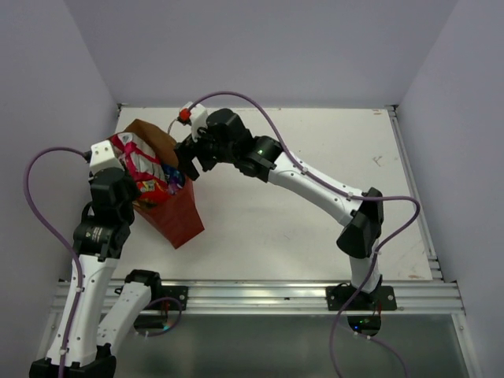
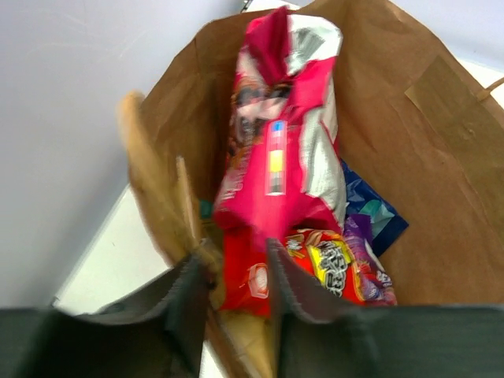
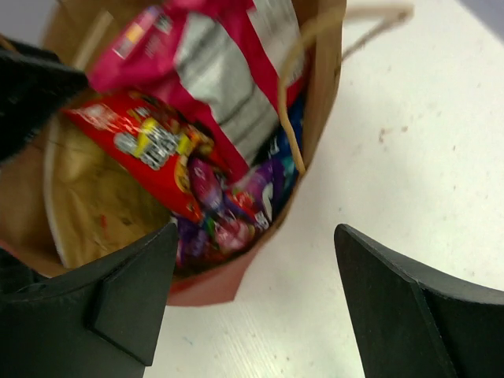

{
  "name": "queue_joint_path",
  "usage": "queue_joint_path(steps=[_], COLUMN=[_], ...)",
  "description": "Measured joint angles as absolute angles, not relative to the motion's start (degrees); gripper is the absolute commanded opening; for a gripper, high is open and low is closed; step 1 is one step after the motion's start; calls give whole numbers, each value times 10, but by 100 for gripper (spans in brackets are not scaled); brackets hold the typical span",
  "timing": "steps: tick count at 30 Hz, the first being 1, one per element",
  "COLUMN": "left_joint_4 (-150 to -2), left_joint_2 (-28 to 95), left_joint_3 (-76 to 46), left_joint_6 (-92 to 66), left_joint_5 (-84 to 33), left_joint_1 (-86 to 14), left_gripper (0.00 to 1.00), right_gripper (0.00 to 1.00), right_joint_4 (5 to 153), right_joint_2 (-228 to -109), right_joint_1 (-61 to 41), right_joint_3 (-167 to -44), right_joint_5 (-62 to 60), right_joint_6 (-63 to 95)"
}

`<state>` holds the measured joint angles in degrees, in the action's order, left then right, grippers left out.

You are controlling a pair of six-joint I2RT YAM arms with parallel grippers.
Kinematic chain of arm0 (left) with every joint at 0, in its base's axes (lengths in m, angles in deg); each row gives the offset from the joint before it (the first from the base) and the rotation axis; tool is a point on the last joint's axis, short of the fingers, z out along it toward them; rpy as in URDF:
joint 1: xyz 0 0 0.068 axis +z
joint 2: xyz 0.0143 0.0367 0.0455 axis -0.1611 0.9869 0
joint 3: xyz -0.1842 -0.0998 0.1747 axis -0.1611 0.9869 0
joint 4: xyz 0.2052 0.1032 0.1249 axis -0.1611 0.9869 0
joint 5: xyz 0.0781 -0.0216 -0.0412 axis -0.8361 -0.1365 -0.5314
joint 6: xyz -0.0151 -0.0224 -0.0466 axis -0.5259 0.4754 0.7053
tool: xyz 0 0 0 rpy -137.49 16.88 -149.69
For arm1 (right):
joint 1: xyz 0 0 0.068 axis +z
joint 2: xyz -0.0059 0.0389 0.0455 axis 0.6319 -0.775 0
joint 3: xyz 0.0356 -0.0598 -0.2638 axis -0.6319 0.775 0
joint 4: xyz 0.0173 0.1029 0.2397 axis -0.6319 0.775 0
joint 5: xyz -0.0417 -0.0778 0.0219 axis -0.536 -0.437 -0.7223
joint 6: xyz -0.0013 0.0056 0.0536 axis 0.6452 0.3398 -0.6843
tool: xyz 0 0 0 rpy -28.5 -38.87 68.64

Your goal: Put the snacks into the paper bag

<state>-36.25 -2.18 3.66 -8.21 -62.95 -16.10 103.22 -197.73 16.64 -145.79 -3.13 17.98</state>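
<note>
The paper bag stands at the table's left, red-brown outside and kraft brown inside. Snacks fill it: a pink-and-silver packet sticks up highest, with a red packet, a purple one and a dark blue one below it. I cannot tell a tan chips bag from the lining. My left gripper is at the bag's near rim, jaws apart, the red packet showing in the gap. My right gripper hangs wide open over the bag's far corner, holding nothing.
A string handle loops over the bag's rim toward the table. White tabletop stretches right of the bag. Purple walls close in the back and left, and a metal rail runs along the near edge by the arm bases.
</note>
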Motion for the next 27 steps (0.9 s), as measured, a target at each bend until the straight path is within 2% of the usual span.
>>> queue_joint_path(steps=[3,11,12,18,27], left_joint_4=[-349,-305,-298,-257,-194], left_joint_2=[-14,-6,-4,-3,3], left_joint_3=[29,-7,-14,-58,-70], left_joint_6=[-70,-44,-41,-19,22], left_joint_5=[-638,-660,-663,-673,-674], left_joint_1=[-161,-161,-161,-161,-161], left_gripper=[49,53,58,65,62], right_gripper=[85,85,85,85,85], right_joint_4=[1056,1055,1055,1053,1038], right_joint_2=[-1992,-1991,-1991,-2000,-2048], right_joint_1=[166,166,166,166,164], right_joint_3=[-1451,-1458,-1458,-1478,-1496], right_joint_5=[-42,-47,-47,-41,-20], right_joint_6=[188,202,202,202,198])
